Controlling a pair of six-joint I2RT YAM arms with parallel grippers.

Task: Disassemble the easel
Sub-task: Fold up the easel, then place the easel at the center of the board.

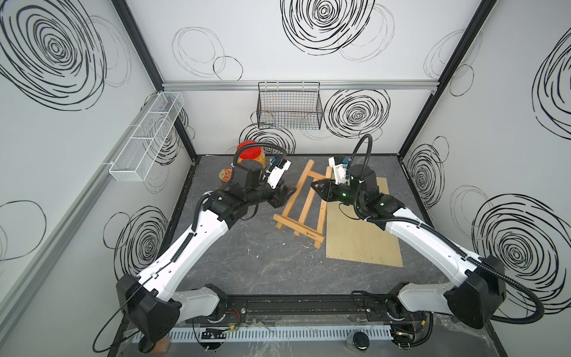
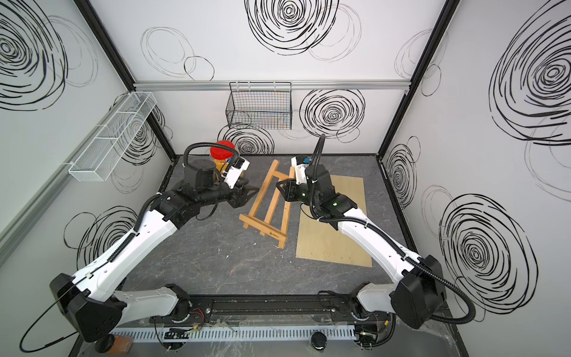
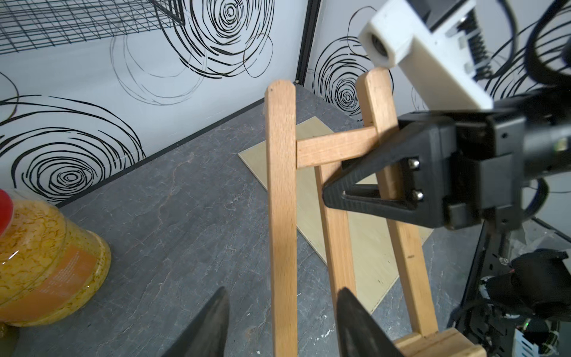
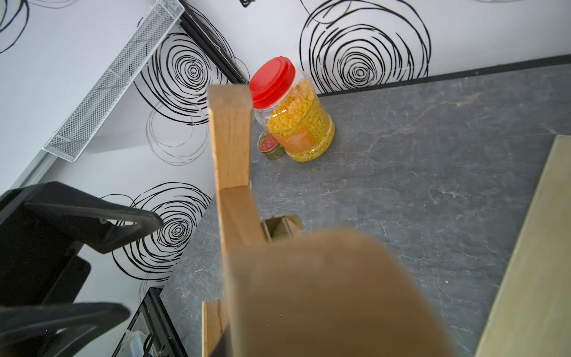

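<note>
Far left corner of the worktop: a red-lidded jar with an orange label, print too blurry to read, and a tin touching it. My left pincer is released, its tips either side of the left leg of the easel without touching. The easel is honey-brown, mid-worktop, top end raised, ledge logo unreadable. My right pincer is clenched on its right leg, one finger hidden. A plywood board lies flat towards the right edge.

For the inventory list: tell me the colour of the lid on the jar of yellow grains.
Red; the lid shows best in the right wrist view.
</note>
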